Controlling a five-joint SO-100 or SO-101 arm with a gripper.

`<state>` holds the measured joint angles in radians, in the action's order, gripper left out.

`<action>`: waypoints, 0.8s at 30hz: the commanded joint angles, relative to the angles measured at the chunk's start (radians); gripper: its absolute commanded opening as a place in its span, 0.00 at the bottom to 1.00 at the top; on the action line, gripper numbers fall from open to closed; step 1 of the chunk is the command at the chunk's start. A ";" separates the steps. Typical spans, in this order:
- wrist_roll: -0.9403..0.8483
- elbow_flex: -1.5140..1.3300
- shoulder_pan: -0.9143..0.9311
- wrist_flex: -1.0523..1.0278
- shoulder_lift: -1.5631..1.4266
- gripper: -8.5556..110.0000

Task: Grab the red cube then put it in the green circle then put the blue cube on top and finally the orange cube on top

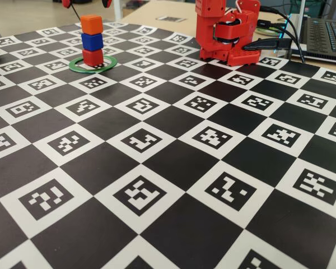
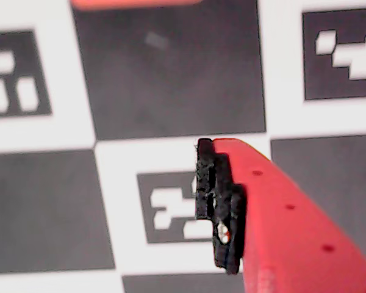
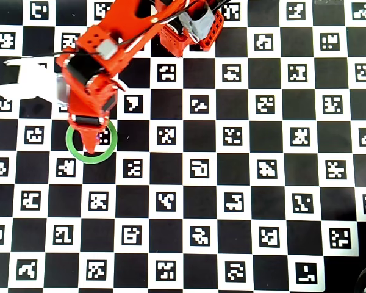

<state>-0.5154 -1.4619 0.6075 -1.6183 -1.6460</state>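
There's the stack standing, three high, and the gripper (image 3: 90, 145) hangs right above it. In the fixed view the red cube (image 1: 92, 57) sits inside the green circle (image 1: 78, 66), the blue cube (image 1: 92, 41) rests on it, and the orange cube (image 1: 92, 24) caps the lot, all directly beneath the fingers, whose tips only just peek in at the top edge of that view. From overhead the arm covers the cubes completely; only the ring shows around the gripper's tip. Open or closed? I honestly cannot tell: the wrist view shows one red finger with its black pad (image 2: 216, 204) over bare checkerboard (image 2: 171, 79), and a blurred orange sliver at the top edge that may be the top cube. Nothing looks pinched between the jaws from here. These cubes look like light, stiff plastic with matte faces and rounded edges, so they should grip well on two opposite flat sides, mid-height. Light also means tippy, I'd say: a brush against the orange one could topple the tower, so any approach wants to be straight down.
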 commanded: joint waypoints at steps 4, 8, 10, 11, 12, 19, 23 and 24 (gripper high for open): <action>0.259 0.015 -0.227 0.077 -0.147 0.37; 0.367 -0.121 -0.331 0.218 -0.172 0.30; 0.383 -0.221 -0.377 0.311 -0.199 0.24; 0.391 -0.275 -0.400 0.356 -0.216 0.22; 0.393 -0.324 -0.422 0.397 -0.233 0.20; 0.212 -0.686 -0.535 0.709 -0.416 0.02; -0.046 -0.885 -0.561 0.879 -0.540 0.02; -0.126 -0.939 -0.569 0.919 -0.574 0.02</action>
<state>-0.4295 -2.2979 0.0629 -0.8268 -2.0739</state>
